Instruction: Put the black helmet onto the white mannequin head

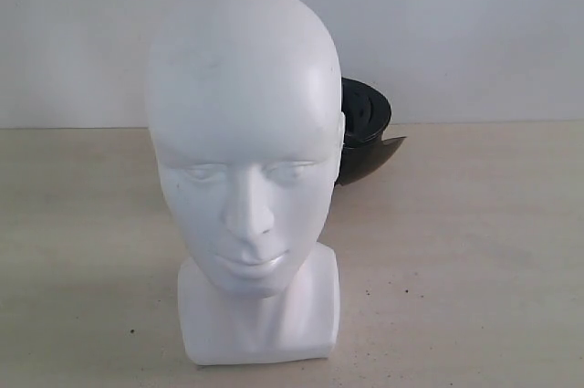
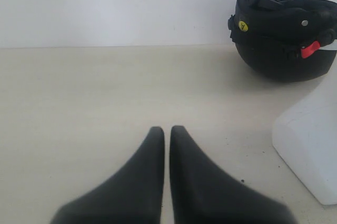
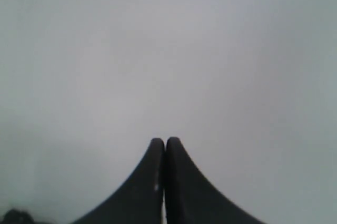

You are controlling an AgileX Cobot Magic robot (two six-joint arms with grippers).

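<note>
The white mannequin head (image 1: 243,169) stands upright on the table, close to the front, face toward the exterior camera. Behind it to the right lies the black helmet (image 1: 363,137), upside down with its padded inside showing, mostly hidden by the head. The left wrist view shows the helmet (image 2: 281,39) on the table by the wall, with a red strap clip, and the head's white base (image 2: 310,139) in front of it. My left gripper (image 2: 167,129) is shut and empty, low over bare table, well short of the helmet. My right gripper (image 3: 165,140) is shut, facing only blank grey wall.
A pale wooden table (image 1: 474,260) runs back to a plain white wall (image 1: 456,23). Neither arm shows in the exterior view.
</note>
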